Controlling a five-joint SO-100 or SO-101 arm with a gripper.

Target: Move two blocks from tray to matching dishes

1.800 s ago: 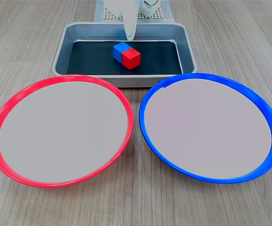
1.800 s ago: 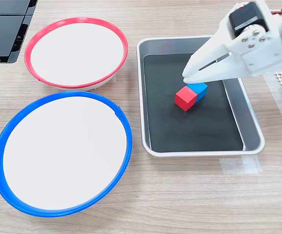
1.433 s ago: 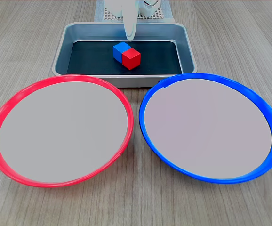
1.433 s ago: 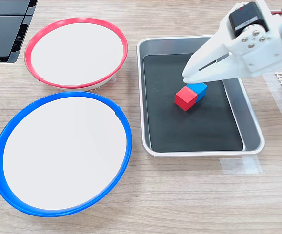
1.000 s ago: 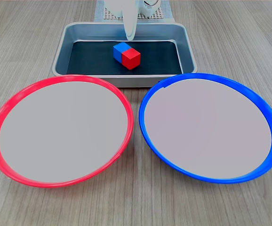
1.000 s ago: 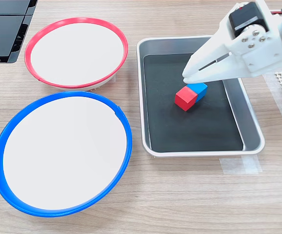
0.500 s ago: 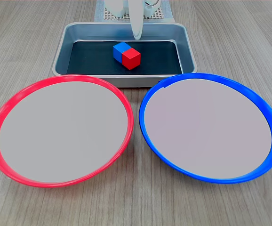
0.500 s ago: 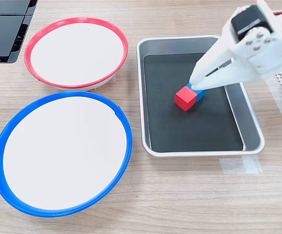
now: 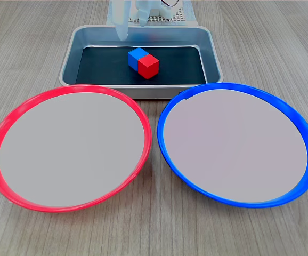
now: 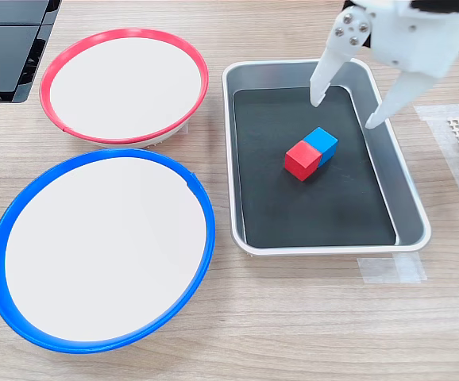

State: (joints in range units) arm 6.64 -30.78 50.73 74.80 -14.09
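Two blocks, the blue block (image 10: pixel 322 143) and the red block (image 10: pixel 302 160), sit touching on the black floor of the tray (image 10: pixel 410 202). In the second exterior view the pincer (image 10: pixel 344 112) hangs above them, spread wide and holding nothing. The red dish (image 9: pixel 69 148) and blue dish (image 9: pixel 236 144) lie side by side on the wooden surface (image 9: pixel 154 229).

The desk (image 9: pixel 26 48) was pale wood-grain, matt. The tray (image 10: pixel 404 186) looked like brushed grey metal with a dull sheen, its bottom a flat matt black. Both dishes (image 9: pixel 71 149) had glossy plastic-looking rims and smooth matt centres. The blocks (image 10: pixel 311 153) were smooth and evenly coloured. The tool (image 10: pixel 345 111) looked like white plastic, slightly glossy.
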